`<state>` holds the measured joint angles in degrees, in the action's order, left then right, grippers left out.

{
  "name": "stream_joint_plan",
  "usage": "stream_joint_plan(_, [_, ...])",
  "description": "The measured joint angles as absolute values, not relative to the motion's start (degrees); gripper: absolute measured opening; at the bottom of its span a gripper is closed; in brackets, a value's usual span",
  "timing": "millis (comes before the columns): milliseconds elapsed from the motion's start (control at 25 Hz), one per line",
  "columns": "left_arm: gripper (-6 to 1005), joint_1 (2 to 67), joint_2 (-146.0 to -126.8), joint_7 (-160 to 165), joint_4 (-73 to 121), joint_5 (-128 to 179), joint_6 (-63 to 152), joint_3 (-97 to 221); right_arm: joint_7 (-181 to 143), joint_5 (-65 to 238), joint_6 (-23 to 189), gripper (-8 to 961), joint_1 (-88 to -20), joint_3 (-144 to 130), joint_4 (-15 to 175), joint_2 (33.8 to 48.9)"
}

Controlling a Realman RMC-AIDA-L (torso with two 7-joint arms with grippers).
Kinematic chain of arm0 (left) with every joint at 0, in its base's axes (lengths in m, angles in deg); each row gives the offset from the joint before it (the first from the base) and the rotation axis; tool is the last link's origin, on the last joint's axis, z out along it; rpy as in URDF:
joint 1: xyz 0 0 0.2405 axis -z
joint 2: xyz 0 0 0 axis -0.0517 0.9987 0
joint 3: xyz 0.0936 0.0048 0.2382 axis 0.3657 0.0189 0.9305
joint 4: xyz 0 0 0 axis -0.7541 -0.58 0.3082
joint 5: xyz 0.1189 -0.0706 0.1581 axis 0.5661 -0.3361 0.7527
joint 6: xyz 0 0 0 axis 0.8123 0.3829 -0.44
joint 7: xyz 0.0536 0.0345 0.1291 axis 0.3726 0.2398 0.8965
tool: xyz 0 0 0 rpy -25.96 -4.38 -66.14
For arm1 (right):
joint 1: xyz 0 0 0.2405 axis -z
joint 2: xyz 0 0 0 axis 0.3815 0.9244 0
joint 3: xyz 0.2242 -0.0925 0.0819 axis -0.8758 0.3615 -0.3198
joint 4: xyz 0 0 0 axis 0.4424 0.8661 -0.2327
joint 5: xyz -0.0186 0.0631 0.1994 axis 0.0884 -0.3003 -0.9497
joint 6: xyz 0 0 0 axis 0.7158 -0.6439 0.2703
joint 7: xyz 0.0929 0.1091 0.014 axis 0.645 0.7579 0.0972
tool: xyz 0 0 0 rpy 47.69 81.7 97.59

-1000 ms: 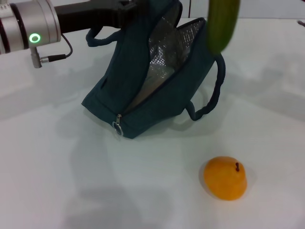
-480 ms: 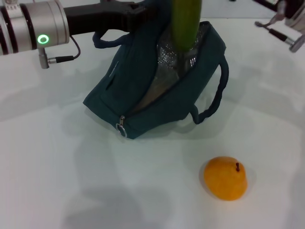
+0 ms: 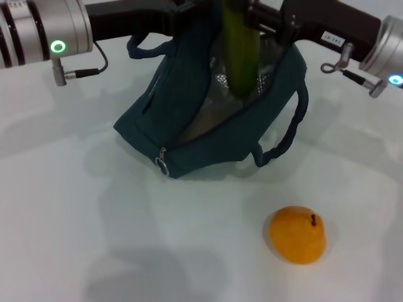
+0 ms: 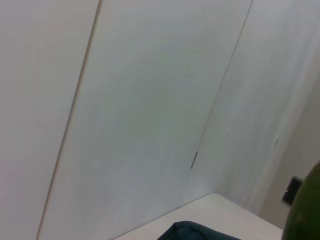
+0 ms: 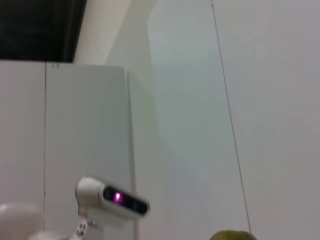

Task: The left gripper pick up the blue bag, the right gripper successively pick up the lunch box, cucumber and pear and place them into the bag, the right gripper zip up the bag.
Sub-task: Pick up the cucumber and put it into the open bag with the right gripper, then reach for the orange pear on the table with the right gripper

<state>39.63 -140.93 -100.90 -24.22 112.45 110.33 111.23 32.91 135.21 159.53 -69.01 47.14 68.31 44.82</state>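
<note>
The blue bag [image 3: 189,107] stands unzipped on the white table, its silver lining showing. My left gripper [image 3: 182,11] comes in from the upper left and is shut on the bag's top edge, holding it up. From the upper right, my right gripper [image 3: 255,17] is shut on the cucumber [image 3: 240,53]. The cucumber hangs upright with its lower end inside the bag's mouth. The pear [image 3: 298,234] lies on the table in front of the bag, to the right. A pale shape sits deep in the opening; the lunch box is otherwise hidden. The bag's edge [image 4: 192,231] and the cucumber [image 4: 306,210] show in the left wrist view.
The zipper's ring pull [image 3: 162,166] hangs at the bag's near corner. One loop handle [image 3: 291,129] droops on the right side of the bag, toward the pear. The white table [image 3: 94,239] stretches in front of the bag. The right wrist view shows one of my own cameras.
The cucumber has moved left and down, from beside the bag into its mouth. The right arm has come into view from the right. The left gripper keeps holding the bag.
</note>
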Motion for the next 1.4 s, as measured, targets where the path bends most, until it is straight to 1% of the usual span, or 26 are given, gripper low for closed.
stream_joint_plan(240, [45, 40.27, -140.86, -100.9, -24.08, 112.55, 110.28, 111.26, 32.74, 135.01, 155.91, 625, -69.99, 50.34, 68.4, 44.83])
stream_joint_plan(720, [45, 40.26, -140.75, -100.9, -24.07, 112.72, 110.2, 111.22, 30.6, 131.39, 159.44, 653, -67.01, 50.19, 67.51, 44.82])
stream_joint_plan(840, [45, 40.27, -140.74, -100.9, -24.07, 112.78, 110.19, 111.21, 30.81, 131.32, 159.95, 745, -65.78, 50.06, 66.55, 44.7])
stream_joint_plan(920, [45, 40.04, -140.74, -100.93, -24.09, 112.78, 110.19, 111.02, 31.74, 131.56, 161.59, 807, -63.5, 50.38, 64.22, 44.49])
stream_joint_plan(1040, [45, 39.85, -140.69, -101.03, -24.0, 112.77, 110.13, 110.84, 33.56, 132.12, 165.49, 799, -57.47, 51.17, 59.09, 43.95])
stream_joint_plan(1120, [45, 39.57, -140.65, -101.04, -23.92, 112.78, 109.99, 110.83, 34.72, 134.13, 167.46, 794, -51.69, 51.82, 53.48, 43.24])
stream_joint_plan(1200, [45, 39.02, -140.61, -101.03, -24.08, 112.76, 109.89, 110.82, 35.23, 137.45, 168.5, 788, -47.53, 51.92, 49.62, 42.7])
stream_joint_plan(1280, [45, 38.47, -140.54, -101.02, -24.31, 112.71, 109.88, 110.61, 35.28, 141.34, 170.14, 783, -43.93, 51.88, 46.85, 42.29])
stream_joint_plan(1400, [45, 38.31, -140.49, -100.95, -24.02, 112.77, 109.78, 109.95, 35.2, 146.97, 174.36, 775, -40.38, 51.54, 45.52, 41.77])
